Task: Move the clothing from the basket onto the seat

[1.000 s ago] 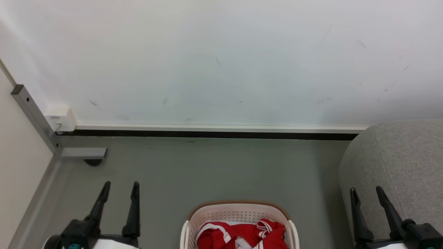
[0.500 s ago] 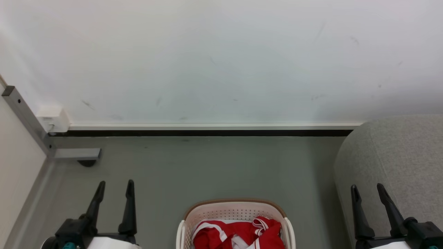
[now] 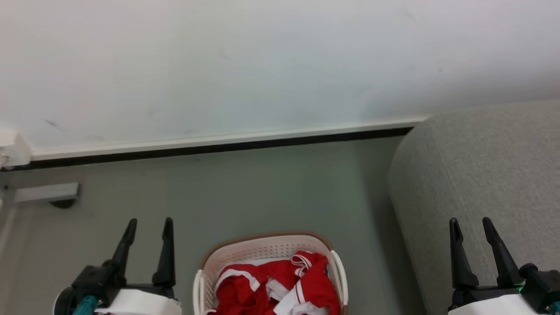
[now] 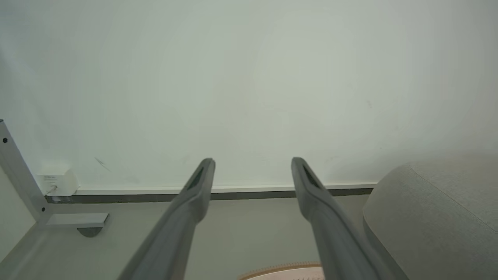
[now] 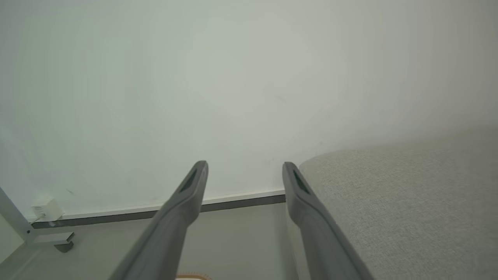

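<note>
Big pale wall (image 3: 262,65) straight ahead, scuffed here and there, with a dark skirting strip (image 3: 218,148) where it meets the grey floor (image 3: 271,188). Over on the right the seat (image 3: 481,175) bulges in, light grey fabric, rounded corner, its far end close to the wall. Down on the floor, left of the seat and apart from it, sits the basket (image 3: 262,246), cream with a brown rim, holes in its side. And there's the clothing (image 3: 280,288), bright red with white trim, bunched up inside the basket. Left gripper (image 3: 148,222) hangs to the basket's left, fingers spread apart, nothing between them. Right gripper (image 3: 470,221) hovers in front of the seat, fingers parted too, empty.
</note>
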`<state>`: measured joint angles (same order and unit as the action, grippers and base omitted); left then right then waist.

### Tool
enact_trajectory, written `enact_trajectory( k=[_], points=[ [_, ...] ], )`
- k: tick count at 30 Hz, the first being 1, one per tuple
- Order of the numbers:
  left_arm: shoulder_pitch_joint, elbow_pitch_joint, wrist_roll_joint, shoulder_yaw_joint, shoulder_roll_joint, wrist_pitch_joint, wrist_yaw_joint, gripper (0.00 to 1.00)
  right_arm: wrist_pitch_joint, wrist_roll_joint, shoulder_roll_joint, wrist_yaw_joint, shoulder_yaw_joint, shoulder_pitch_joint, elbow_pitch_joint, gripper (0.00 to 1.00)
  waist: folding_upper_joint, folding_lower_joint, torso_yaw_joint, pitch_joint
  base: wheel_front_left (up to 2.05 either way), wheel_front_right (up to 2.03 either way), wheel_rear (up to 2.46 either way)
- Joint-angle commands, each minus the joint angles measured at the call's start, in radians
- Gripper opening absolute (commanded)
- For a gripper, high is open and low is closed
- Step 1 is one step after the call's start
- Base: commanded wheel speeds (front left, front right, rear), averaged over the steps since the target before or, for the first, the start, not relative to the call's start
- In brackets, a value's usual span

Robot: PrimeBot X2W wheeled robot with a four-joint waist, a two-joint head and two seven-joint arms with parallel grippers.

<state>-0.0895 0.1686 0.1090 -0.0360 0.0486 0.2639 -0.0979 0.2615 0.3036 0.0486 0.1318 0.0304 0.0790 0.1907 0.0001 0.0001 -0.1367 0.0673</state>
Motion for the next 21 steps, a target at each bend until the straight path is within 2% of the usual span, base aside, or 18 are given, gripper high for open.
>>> enact_trajectory(
  k=[1, 5, 8, 13, 21],
  points=[
    [-0.013, 0.004, -0.013, -0.005, 0.004, 0.001, -0.002, 1.0, 0.003, 0.005, 0.001, -0.002, -0.001, 0.007, -0.006, 1.0, -0.0001, -0.0001, -0.036, 0.035, 0.0, 0.0, 0.0],
    [-0.039, 0.022, -0.023, -0.003, 0.026, 0.001, -0.013, 1.0, 0.003, 0.02, 0.001, -0.002, -0.004, 0.031, -0.044, 1.0, -0.0001, -0.0001, -0.101, 0.104, 0.0, 0.0, 0.0],
    [-0.055, 0.041, -0.031, 0.007, 0.039, 0.001, -0.018, 1.0, 0.003, 0.029, 0.001, -0.002, -0.015, 0.034, -0.058, 1.0, -0.0001, -0.0001, -0.124, 0.134, 0.0, 0.0, 0.0],
    [-0.106, 0.128, -0.048, 0.039, 0.095, 0.001, -0.026, 1.0, 0.003, 0.066, 0.001, -0.002, -0.015, 0.063, -0.113, 1.0, -0.0001, -0.0001, -0.195, 0.223, 0.0, 0.0, 0.0],
    [-0.205, 0.258, -0.079, 0.108, 0.181, -0.043, -0.031, 1.0, 0.003, 0.126, 0.001, -0.002, -0.037, 0.099, -0.223, 1.0, -0.0001, -0.0001, -0.256, 0.351, 0.0, 0.0, 0.0]
  ],
)
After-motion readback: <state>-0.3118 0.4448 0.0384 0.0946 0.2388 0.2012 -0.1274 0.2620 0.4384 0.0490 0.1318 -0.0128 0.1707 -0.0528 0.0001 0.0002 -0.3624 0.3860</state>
